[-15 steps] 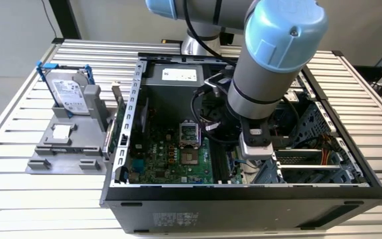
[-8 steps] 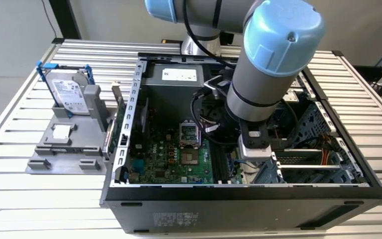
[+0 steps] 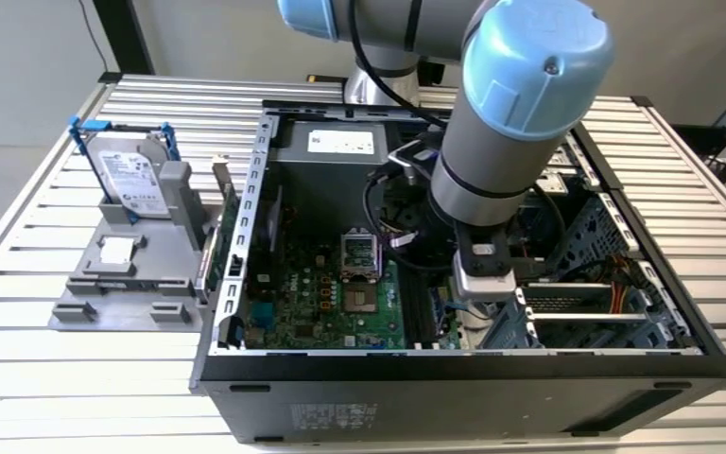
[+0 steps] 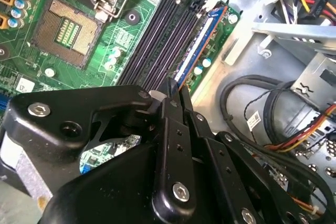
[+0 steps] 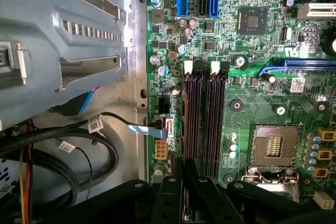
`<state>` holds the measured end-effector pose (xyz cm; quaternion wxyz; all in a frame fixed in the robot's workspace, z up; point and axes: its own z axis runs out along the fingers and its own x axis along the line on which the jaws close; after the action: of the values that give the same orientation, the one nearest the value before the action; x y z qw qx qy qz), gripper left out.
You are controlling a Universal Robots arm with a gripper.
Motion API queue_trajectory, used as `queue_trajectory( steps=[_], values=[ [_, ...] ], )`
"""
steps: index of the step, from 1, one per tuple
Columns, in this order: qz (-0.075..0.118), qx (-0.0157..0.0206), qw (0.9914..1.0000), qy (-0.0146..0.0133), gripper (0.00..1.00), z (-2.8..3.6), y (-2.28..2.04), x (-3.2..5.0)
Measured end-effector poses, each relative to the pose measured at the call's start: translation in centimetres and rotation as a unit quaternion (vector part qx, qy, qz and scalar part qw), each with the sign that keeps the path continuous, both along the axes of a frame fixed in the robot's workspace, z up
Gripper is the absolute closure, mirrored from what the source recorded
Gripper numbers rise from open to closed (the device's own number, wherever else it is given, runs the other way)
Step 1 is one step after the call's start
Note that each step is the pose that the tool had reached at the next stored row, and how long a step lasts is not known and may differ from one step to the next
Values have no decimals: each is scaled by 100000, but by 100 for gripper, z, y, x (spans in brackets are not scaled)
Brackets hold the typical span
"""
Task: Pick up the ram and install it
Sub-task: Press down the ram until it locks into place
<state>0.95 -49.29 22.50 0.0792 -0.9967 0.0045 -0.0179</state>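
Note:
The ram [image 4: 202, 40] is a thin dark stick with a blue and white edge. It stands on edge along the outermost of the black memory slots [image 4: 157, 40], next to the case's metal wall. My gripper [image 4: 176, 95] is shut on the ram's near end, its two black fingers pressed together over it. In the first wrist view the gripper [image 5: 184, 187] sits at the end of the slots [image 5: 205, 124], over the one nearest the case wall. In the exterior view the gripper [image 3: 471, 301] reaches down inside the open computer case [image 3: 464, 364].
The open CPU socket [image 3: 356, 255] lies beside the slots on the green motherboard [image 3: 325, 303]. Bundled cables [image 4: 262, 108] and a metal drive cage [image 3: 590, 303] crowd the other side. A hard drive in a blue frame [image 3: 129, 175] stands on a grey fixture outside the case.

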Motion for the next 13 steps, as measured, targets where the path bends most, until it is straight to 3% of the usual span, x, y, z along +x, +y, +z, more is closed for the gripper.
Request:
queue_trajectory(
  steps=[2, 5, 8, 10, 13],
  values=[
    [170, 197, 100000, -3, 100, 0, -43, -17],
    [169, 966, 99995, -59, 100, 0, -65, -23],
    [168, 2507, 99968, -138, 100, 0, -98, -23],
    [165, 2842, 99959, -180, 100, 0, -113, -24],
    [170, 2905, 99957, -238, 100, -7, -132, -28]
  ],
)
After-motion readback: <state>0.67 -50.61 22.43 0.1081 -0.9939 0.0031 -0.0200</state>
